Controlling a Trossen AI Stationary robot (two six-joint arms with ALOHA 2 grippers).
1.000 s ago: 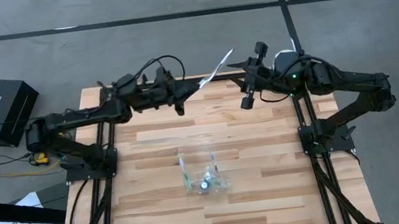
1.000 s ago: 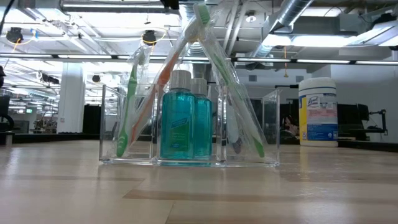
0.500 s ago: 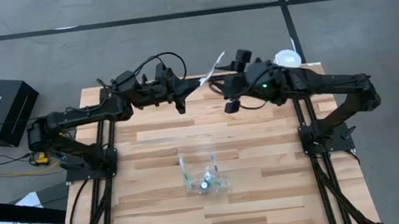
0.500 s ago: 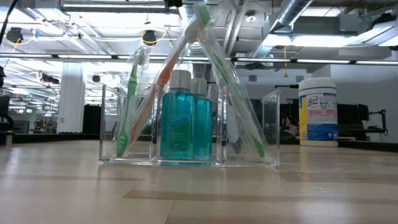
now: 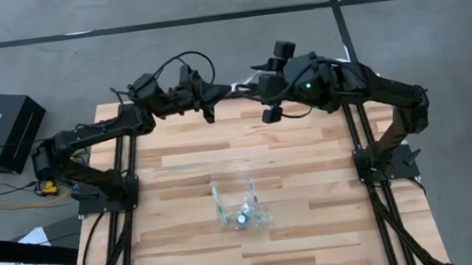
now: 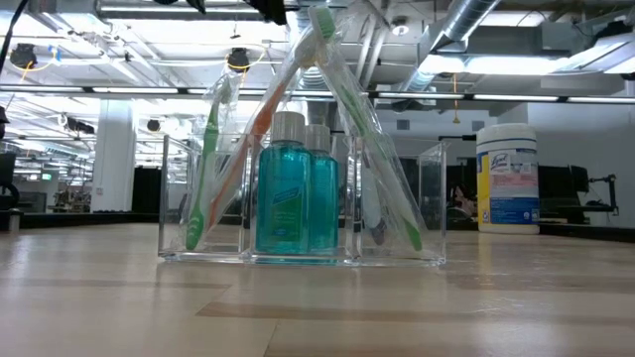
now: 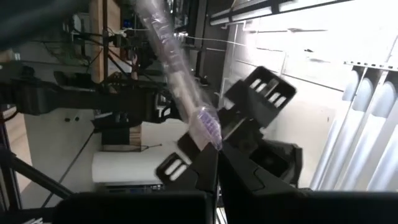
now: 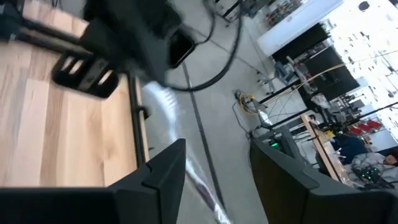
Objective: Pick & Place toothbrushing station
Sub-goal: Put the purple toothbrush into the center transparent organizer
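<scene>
Mid-table (image 6: 317, 307), nearest the low camera: a clear plastic container (image 6: 432, 203), upright on the wood. Holds several thin toothbrushes (image 6: 203, 169) leaning across one another, heads up, with two teal bottles (image 6: 285, 193) side by side in the middle compartment.

Farther back, above the table's far edge: both arms raised and folded inward, tips meeting near the centre.

Left arm: reaches from its base at the left side, elbow bent, forearm level and aimed toward the right arm. Left gripper (image 5: 218, 93) clenched on a wrapped toothbrush (image 7: 180, 87), gripped at the purple-bristled head; shaft and handle jut out past the fingertips, off the table and well apart from the container.

Right arm: stretched from its base at the right side, upper link sloping up, wrist turned toward the left arm. Right gripper (image 5: 252, 81) released, fingers spread on either side of that wrapped toothbrush, grasping nothing; cannot tell whether either pad touches the wrapper.

Beyond, at the far right of the table: a large white tub (image 6: 507, 178) with a blue-and-yellow label. On the floor to the left: a black box (image 5: 6, 132).
</scene>
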